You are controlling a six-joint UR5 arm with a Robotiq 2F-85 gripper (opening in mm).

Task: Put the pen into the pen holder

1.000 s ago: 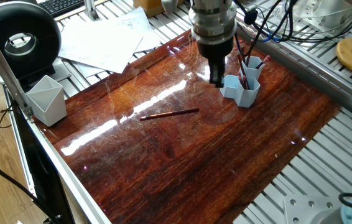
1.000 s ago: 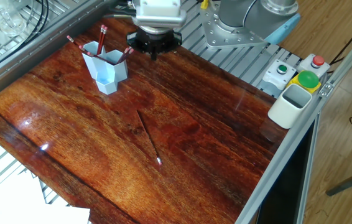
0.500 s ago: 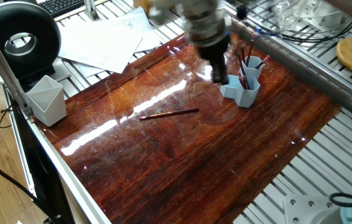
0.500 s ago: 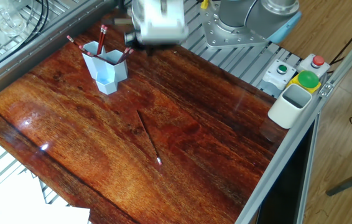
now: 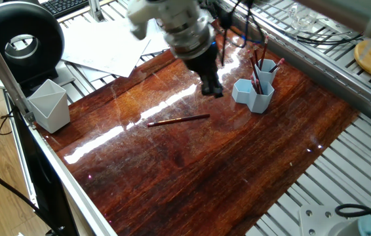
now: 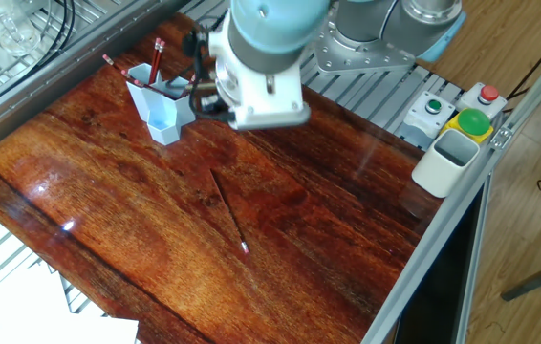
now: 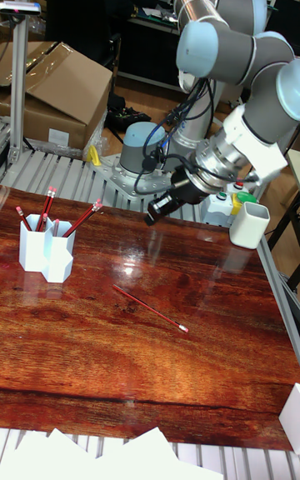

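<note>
The pen, thin and dark red, lies flat on the wooden table; it also shows in the other fixed view and the tall view. The light blue pen holder stands upright with several red pens in it. My gripper hangs tilted above the table, between pen and pen holder, holding nothing that I can see. Its dark fingers are blurred, so their gap is unclear. In the other fixed view the wrist hides them.
A pale grey angular cup stands at the table's left edge. A white box sits by the button panel. Papers lie at the far corner, and cables run along the rail behind the pen holder.
The gripper has swung away from the pen holder, leftward over the table toward the pen's side, and tilted. Pen and pen holder have stayed put.
</note>
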